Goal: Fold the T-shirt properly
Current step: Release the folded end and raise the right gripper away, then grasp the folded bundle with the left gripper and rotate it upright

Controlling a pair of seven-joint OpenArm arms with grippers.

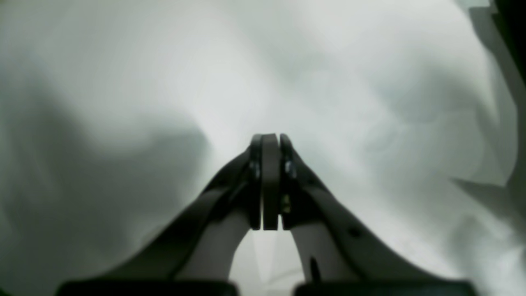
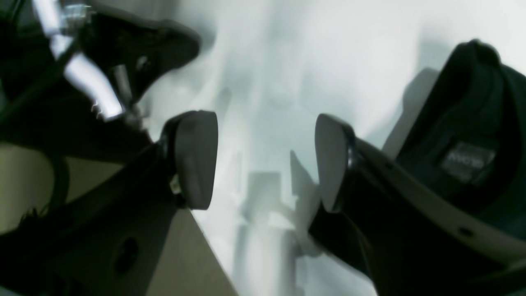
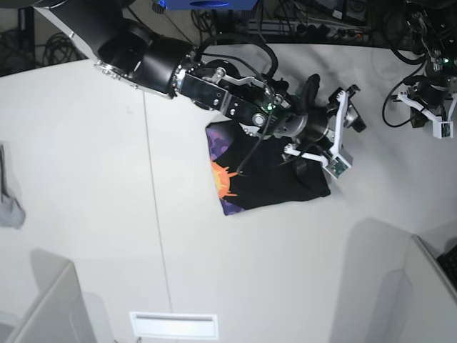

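At far left, one small grey cloth (image 3: 10,207) lies on the white desk (image 3: 86,143). No container is visible. Centre: one T-shirt (image 3: 275,175), black, folded into a compact bundle on the desk, orange-and-purple print facing up at its left edge. My right claw (image 3: 341,132) hangs just beside its right edge, jaws apart, holding nothing. Far right: my left claw (image 3: 435,107), jaws together, empty, well apart from the T-shirt.
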